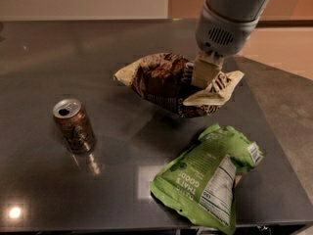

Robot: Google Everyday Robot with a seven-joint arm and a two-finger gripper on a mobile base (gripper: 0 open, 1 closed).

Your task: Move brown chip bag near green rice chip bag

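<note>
Gripper [205,78] comes down from the grey arm over the desk's right-centre, fingers opening on the right-hand cream end of the small crinkled brown chip bag [156,80]. The bag's dark middle stretches left of the gripper and casts a shadow on the glossy dark grey desk [73,48]. Large bright green rice chip bag [208,180] lies near the front right corner, apart from it. Upright brown soda can [73,125] stands toward the left front.
</note>
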